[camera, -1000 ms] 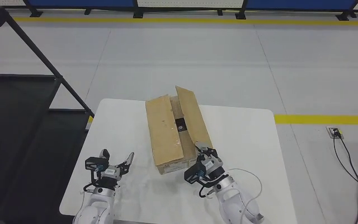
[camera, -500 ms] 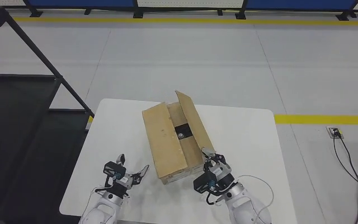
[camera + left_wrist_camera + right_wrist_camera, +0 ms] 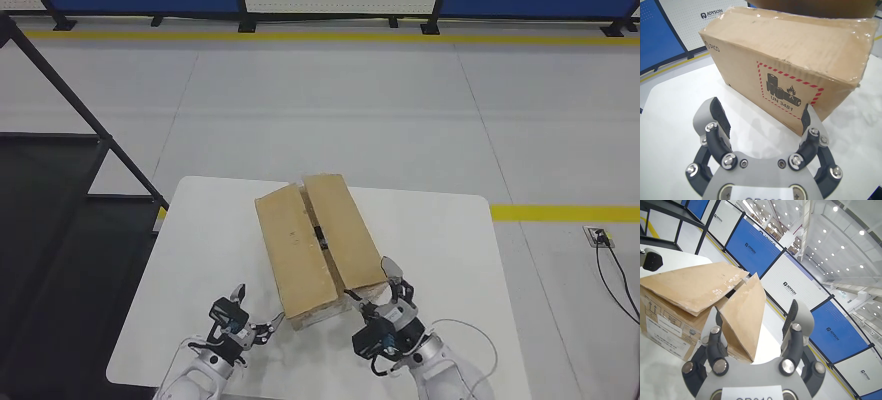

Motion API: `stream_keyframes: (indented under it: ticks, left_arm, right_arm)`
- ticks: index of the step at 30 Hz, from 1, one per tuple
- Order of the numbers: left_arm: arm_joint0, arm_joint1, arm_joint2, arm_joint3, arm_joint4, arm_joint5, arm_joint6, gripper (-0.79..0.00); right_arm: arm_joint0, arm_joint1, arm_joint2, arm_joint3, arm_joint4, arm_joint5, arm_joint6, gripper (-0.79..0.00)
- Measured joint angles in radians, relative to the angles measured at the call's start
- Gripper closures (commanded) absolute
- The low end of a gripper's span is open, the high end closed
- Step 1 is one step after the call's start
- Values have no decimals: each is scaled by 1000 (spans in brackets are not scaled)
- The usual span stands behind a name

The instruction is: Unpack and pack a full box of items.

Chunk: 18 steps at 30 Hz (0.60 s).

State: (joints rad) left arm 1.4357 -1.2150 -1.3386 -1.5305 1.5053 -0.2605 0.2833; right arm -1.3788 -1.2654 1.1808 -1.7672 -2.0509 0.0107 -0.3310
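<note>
Top view: brown cardboard box (image 3: 315, 245) mid-frame on white table (image 3: 450, 230); left gripper (image 3: 258, 307) and right gripper (image 3: 370, 283) gape wide at its lower corners

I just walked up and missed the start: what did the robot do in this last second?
The raised flap of the box has come down nearly flat. The right gripper drew back toward the robot; the left gripper slid in toward the box's near corner. The box turned slightly. The left fingers stayed open and the right ones opened; the other flap stayed flat.

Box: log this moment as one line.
box: on table, top ajar | left gripper: open, beside box | right gripper: open around flap
</note>
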Motion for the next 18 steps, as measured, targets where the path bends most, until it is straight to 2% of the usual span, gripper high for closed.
stream_keyframes:
  ticks: [10, 15, 18]
  left_arm:
    - [-29, -12, 76, -3, 20, 17, -17, -785]
    - [-48, -18, 114, -7, 30, 19, -34, -785]
    - [-64, -24, 141, -3, 29, 19, -47, -785]
  right_arm:
    - [-108, 21, 102, -61, 114, -65, -179, -785]
    - [-151, 29, 146, -76, 149, -88, -221, -785]
    - [-172, 31, 164, -79, 152, -65, -227, -785]
